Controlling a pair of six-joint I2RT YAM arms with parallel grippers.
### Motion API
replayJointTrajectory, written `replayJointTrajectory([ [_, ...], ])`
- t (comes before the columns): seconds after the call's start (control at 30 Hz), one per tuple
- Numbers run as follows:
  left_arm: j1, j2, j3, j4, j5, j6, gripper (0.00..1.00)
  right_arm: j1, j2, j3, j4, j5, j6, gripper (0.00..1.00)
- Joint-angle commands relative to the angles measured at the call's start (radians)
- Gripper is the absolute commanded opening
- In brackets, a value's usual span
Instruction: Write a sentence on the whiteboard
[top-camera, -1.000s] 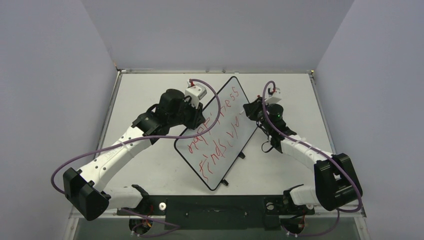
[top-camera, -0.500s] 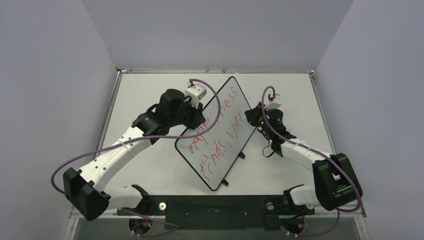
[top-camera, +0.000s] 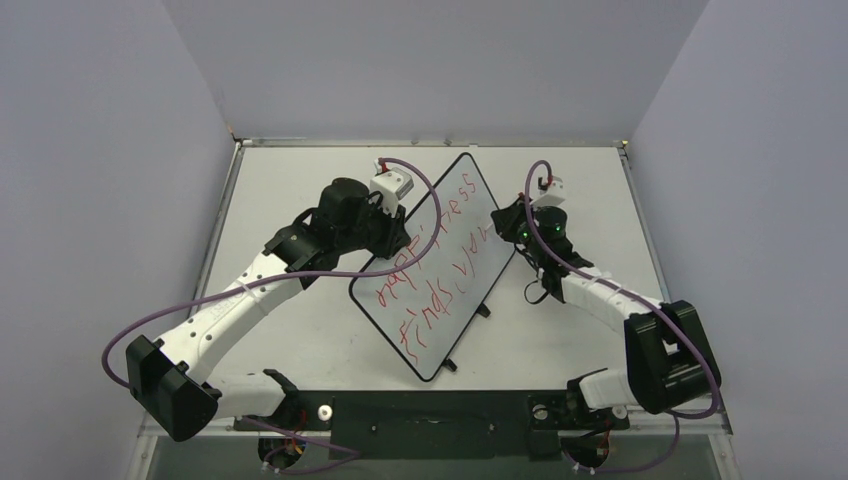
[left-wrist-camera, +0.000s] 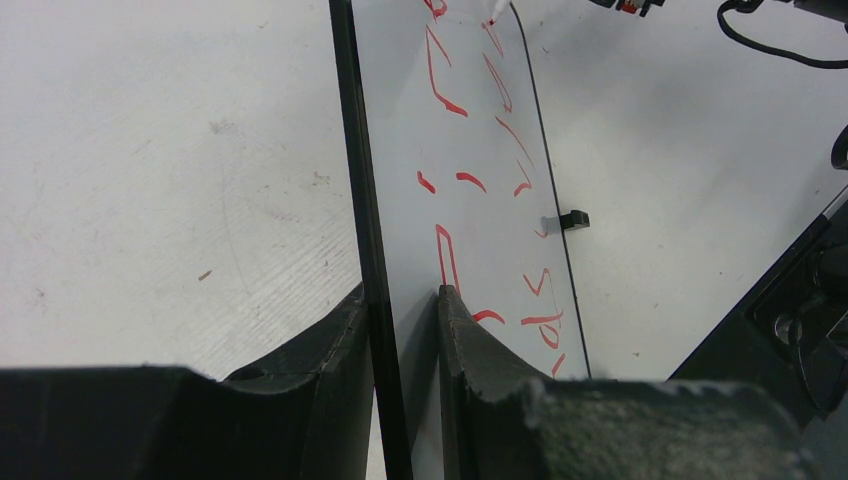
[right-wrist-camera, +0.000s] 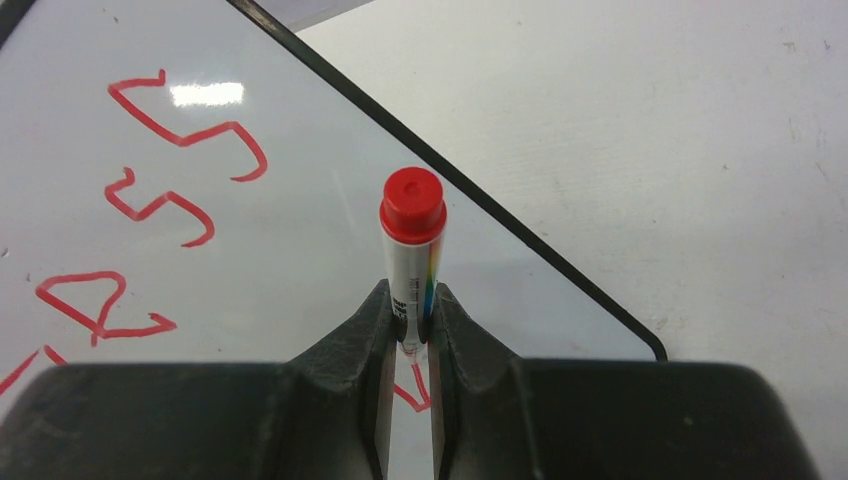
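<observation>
1. Over the last second the right tool (right-wrist-camera: 410, 296) is seen to have shifted slightly near the right edge of the whiteboard (top-camera: 462, 300). The left tool (left-wrist-camera: 405, 300) and the board are unmoved.
2. The last strokes of the sentence's (top-camera: 440, 250) second line look a little fuller, though they are too small to be sure of.
3. Judged: the last word is being finished, and little writing is left.
4. The left tool is clamped on the board's black rim, one finger on each face.
5. The right tool is closed on the marker (right-wrist-camera: 412, 225). Its red end is seen, but its tip is hidden in the right wrist view.
6. The board lies skewed at mid bench (top-camera: 280, 180), between the arms, with the red lettering on it.
7. Counted: two arms, two tools, one board, one marker, two clips (top-camera: 483, 310), two lines of lettering.
</observation>
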Motion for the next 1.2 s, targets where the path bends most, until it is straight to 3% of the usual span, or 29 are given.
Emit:
replayJointTrajectory([
  [0.0, 0.001, -0.024, -0.002, 0.018, -0.044, 0.105, 0.00, 0.000, 0.020, 0.079, 0.009, -0.004, -0.007, 0.00],
  [0.4, 0.000, -0.025, -0.002, 0.015, -0.050, 0.104, 0.00, -0.001, 0.063, 0.165, -0.017, -0.024, -0.006, 0.00],
  [1.17, -0.001, -0.034, 0.000, 0.011, -0.069, 0.104, 0.00, -0.002, 0.023, -0.005, 0.013, -0.010, -0.009, 0.00],
])
